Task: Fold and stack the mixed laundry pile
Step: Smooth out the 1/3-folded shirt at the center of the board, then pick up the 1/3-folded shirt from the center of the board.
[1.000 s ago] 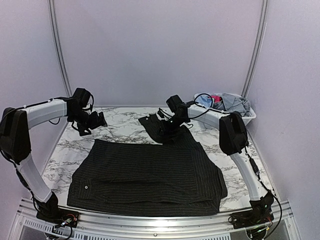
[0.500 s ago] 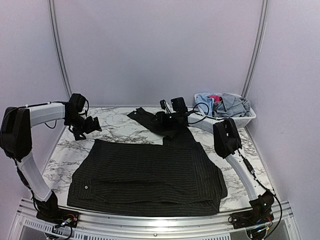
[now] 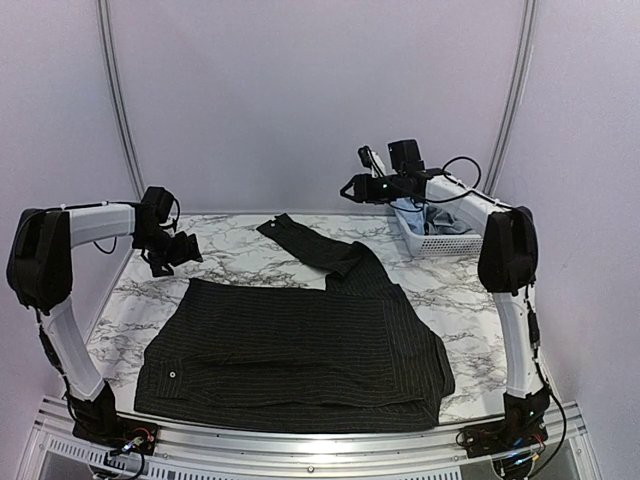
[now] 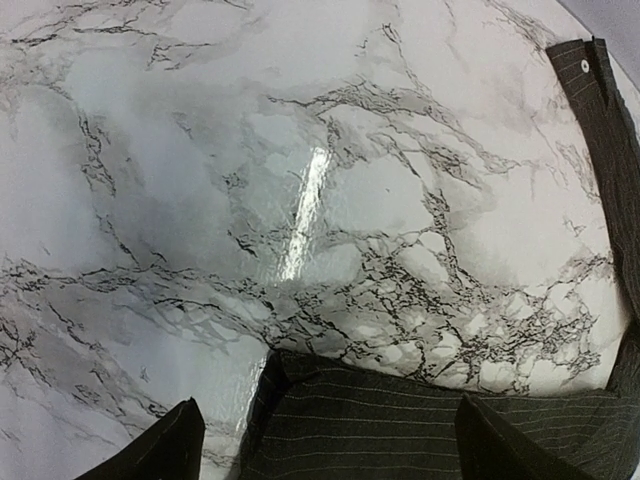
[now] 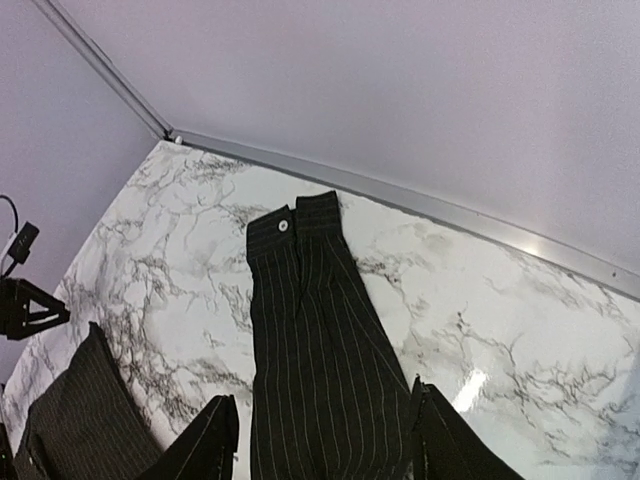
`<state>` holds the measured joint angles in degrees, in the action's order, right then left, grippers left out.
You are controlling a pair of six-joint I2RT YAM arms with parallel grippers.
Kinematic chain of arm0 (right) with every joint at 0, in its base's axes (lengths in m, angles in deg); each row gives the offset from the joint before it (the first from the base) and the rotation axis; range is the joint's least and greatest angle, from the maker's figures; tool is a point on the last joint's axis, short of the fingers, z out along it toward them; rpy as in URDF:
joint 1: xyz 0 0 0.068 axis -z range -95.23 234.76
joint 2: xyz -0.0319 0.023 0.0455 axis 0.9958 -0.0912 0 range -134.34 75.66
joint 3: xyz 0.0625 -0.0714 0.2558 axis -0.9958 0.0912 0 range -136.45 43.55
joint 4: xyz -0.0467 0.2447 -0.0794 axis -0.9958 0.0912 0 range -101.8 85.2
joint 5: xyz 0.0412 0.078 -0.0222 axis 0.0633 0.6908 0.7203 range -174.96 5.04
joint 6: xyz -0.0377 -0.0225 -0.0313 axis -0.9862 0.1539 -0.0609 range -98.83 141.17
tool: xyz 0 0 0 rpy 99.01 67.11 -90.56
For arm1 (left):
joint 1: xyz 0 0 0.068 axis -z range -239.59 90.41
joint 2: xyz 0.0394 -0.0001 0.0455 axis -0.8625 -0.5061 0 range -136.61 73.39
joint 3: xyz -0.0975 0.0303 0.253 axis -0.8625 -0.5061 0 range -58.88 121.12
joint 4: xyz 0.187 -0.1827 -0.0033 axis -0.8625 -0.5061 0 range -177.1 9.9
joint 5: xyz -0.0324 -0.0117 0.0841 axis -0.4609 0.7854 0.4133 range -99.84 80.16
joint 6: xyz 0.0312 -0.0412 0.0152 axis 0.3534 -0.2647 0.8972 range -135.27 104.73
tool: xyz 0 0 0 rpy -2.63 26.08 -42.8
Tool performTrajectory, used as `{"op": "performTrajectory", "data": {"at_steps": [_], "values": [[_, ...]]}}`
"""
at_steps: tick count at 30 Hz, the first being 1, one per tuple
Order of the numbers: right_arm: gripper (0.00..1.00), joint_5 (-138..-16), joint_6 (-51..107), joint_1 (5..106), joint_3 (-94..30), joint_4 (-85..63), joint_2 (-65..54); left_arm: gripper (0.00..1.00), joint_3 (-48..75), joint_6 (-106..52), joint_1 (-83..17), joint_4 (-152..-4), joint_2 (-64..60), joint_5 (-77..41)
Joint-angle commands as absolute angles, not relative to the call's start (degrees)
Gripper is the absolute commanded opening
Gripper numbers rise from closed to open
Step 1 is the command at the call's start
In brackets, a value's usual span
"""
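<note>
At the table's (image 3: 240, 268) left, the left gripper (image 3: 186, 248) hovers open and empty just beyond the shirt (image 3: 300, 345). The shirt lies flat mid-table, its sleeve (image 3: 310, 240) stretched away. The right gripper (image 3: 352, 187) hangs high, open and empty, beside the basket (image 3: 440, 243) of laundry (image 3: 443, 216).

a large black pinstriped button shirt (image 3: 300, 350) lies spread flat on the marble surface (image 3: 240, 265), one sleeve (image 3: 315, 245) stretched toward the back wall, its cuff button showing. grey-blue garments (image 3: 440, 218) sit bunched in the white lattice basket (image 3: 435, 242).
</note>
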<state>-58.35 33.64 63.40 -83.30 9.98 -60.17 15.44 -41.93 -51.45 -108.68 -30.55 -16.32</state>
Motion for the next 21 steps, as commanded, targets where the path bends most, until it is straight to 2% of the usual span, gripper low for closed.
{"op": "performTrajectory", "data": {"at_steps": [1,8,13,21], "values": [[0.54,-62.06,25.23,63.39,-74.12,23.13,-56.85,0.87,17.98,-37.23,-52.01,-110.10,-32.96,-16.71],[0.51,-63.37,25.43,65.46,-57.26,26.00,-47.87,0.69,20.72,-33.12,-52.49,-114.02,-36.31,-17.66],[0.52,-65.11,26.08,66.26,-49.05,25.45,-44.66,0.66,20.11,-32.46,-53.33,-114.02,-36.85,-18.54],[0.52,-69.19,28.17,66.29,-43.63,25.29,-41.08,0.65,20.97,-32.72,-53.44,-114.03,-37.48,-18.92]]}}
